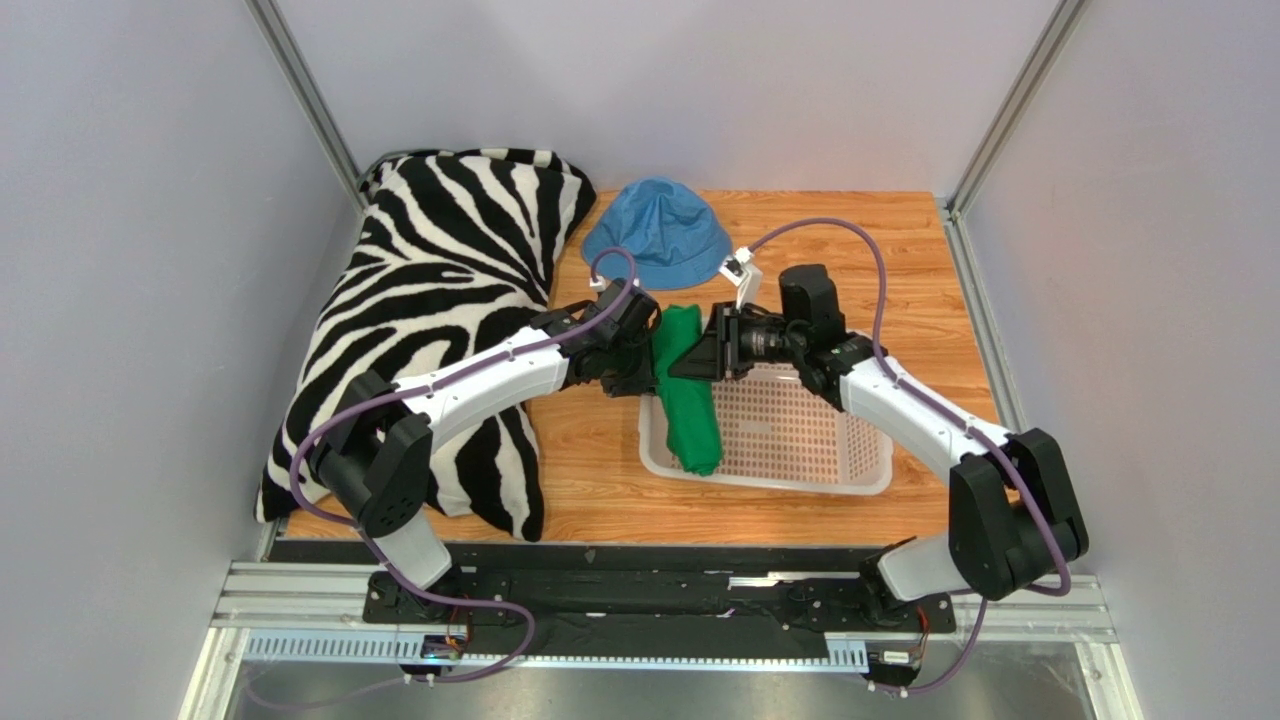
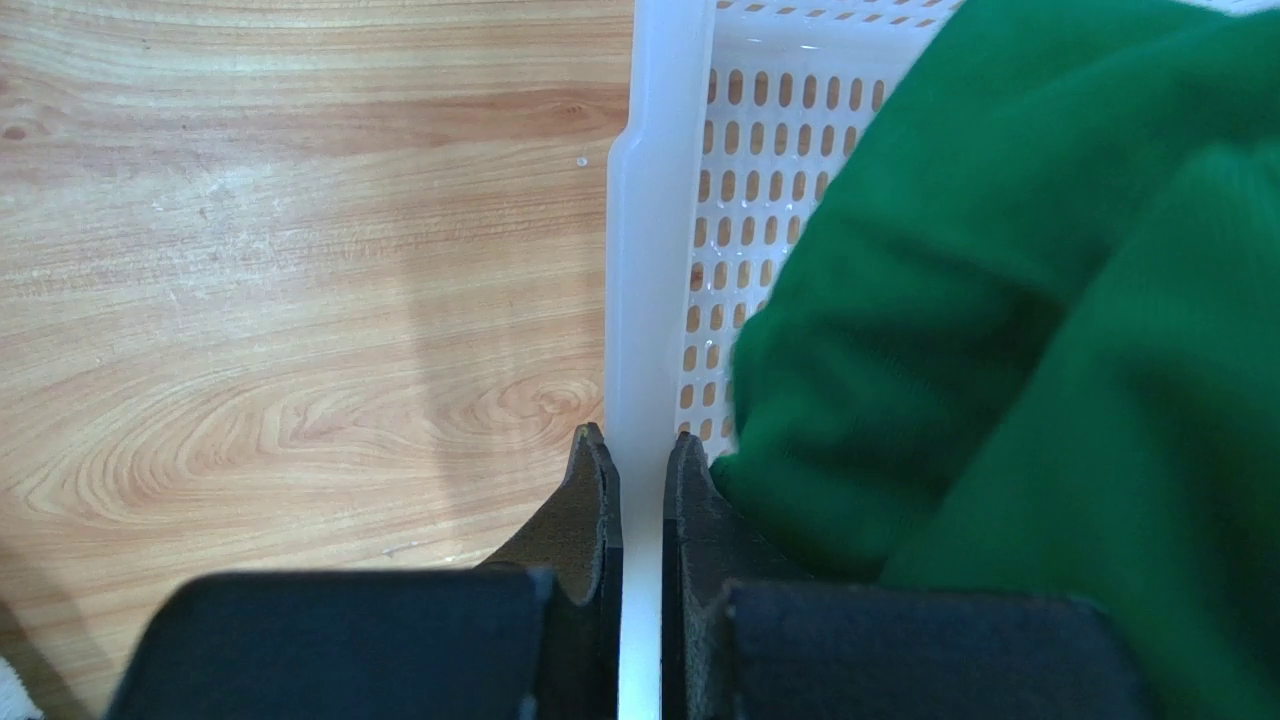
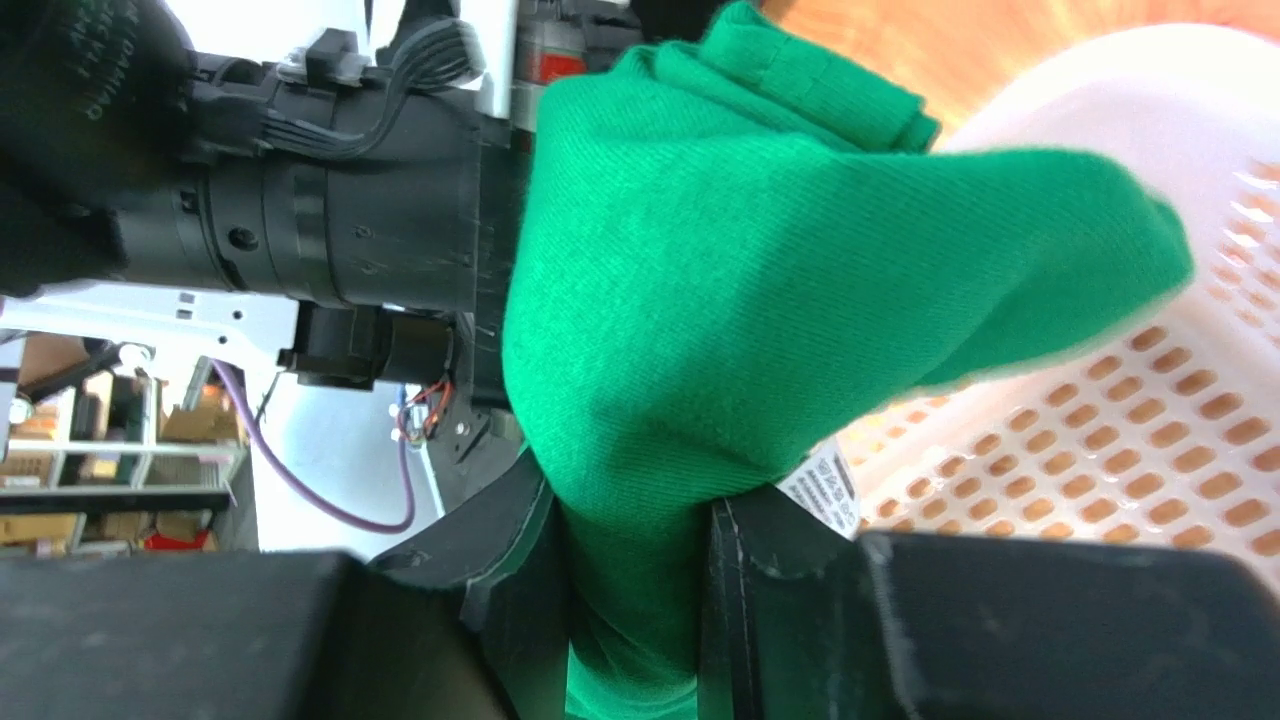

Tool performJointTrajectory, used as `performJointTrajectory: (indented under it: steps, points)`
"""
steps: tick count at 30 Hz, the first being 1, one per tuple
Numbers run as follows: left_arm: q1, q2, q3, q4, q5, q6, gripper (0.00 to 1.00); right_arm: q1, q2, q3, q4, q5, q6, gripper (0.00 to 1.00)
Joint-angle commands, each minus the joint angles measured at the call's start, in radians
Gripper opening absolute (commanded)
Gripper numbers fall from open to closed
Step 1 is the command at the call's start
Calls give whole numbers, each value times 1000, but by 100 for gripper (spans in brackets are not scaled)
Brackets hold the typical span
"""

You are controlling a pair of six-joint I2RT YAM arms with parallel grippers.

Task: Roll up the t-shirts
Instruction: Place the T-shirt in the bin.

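Wooden table (image 1: 601,488) boxed in by grey walls: a green t-shirt (image 1: 688,398) hangs bundled over the left edge of a white basket (image 1: 812,450).

Near the arm bases sits the basket, with the shirt hanging as a long bundle over its left side, the far end poking over the rim. The left gripper (image 2: 642,465) is pinched narrow on the basket's left wall, one finger outside and one inside, probably steadying it. The right gripper (image 3: 631,525) is clamped on a fold of the shirt, cloth bulging up between its jaws. Whether the bundle is a tight roll or only bunched is hard to tell from above. The rolling looks largely done; releasing and settling it in the basket remains. Farther back lies a blue hat (image 1: 658,228), and to the left a zebra pillow (image 1: 436,285), neither gripped.
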Motion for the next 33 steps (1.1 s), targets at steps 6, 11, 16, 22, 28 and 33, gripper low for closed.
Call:
performJointTrajectory:
  steps: [6, 11, 16, 22, 28, 33]
  points:
    - [18, -12, -2, -37, -73, -2, 0, -194, 160, -199, 234, -143, 69, 0]
    - [26, -14, -6, -40, -75, 1, 0, -228, 134, -162, 14, 10, -42, 0]
    - [28, -16, -6, -40, -72, 6, 0, -245, 137, -118, -234, 157, -132, 0]
    - [28, 4, 21, -54, -82, 43, 0, -243, 111, -75, -355, 300, -161, 0]
    - [32, 0, 24, -59, -84, 44, 0, -245, 50, -59, -447, 435, -185, 0]
    - [34, -6, 20, -63, -86, 49, 0, -243, 30, -41, -527, 613, -198, 0]
